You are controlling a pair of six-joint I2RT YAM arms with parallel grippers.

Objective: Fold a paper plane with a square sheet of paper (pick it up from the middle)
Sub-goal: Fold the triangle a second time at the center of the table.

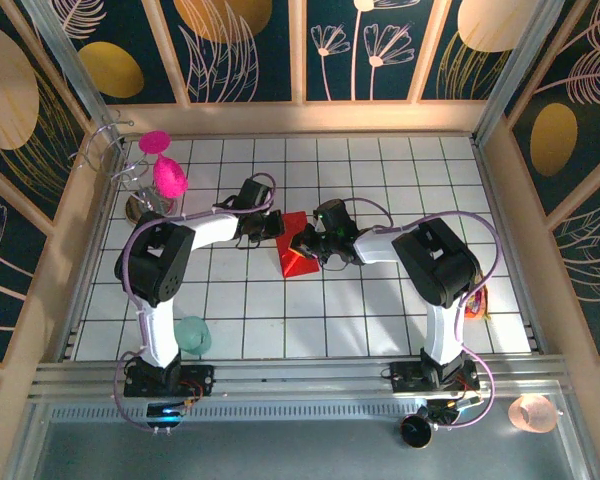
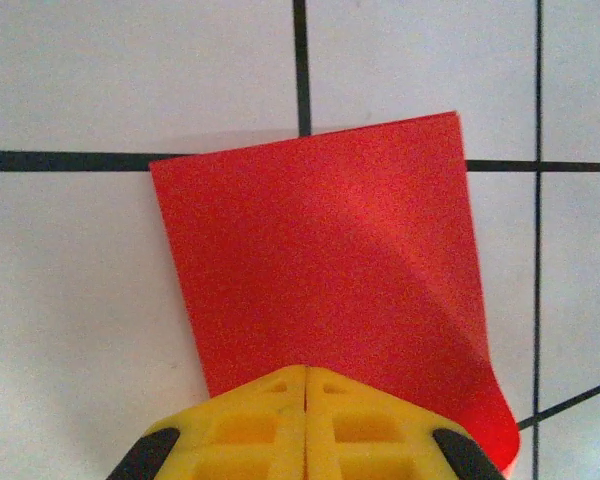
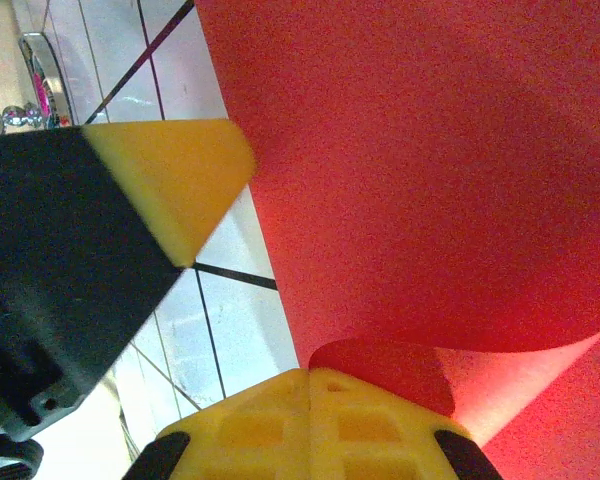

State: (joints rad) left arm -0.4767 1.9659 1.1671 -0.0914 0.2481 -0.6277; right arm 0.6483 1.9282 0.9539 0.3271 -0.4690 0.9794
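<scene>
Little folding is done yet: the square sheet of paper (image 1: 295, 262) lies mid-table on the white tiles (image 1: 380, 290), one flap curling up and over, with no finished dart to my eye, so most creases look still ahead. Left gripper (image 2: 306, 385) is pinched shut on its near edge, and right gripper (image 3: 308, 376) is clamped on the curling flap.

One square sheet of paper (image 1: 293, 252); one magenta goblet (image 1: 154, 141) (image 1: 170, 177); one green cup (image 1: 192, 333) — left end effector (image 2: 307, 380), right end effector (image 3: 308, 380): two.
</scene>
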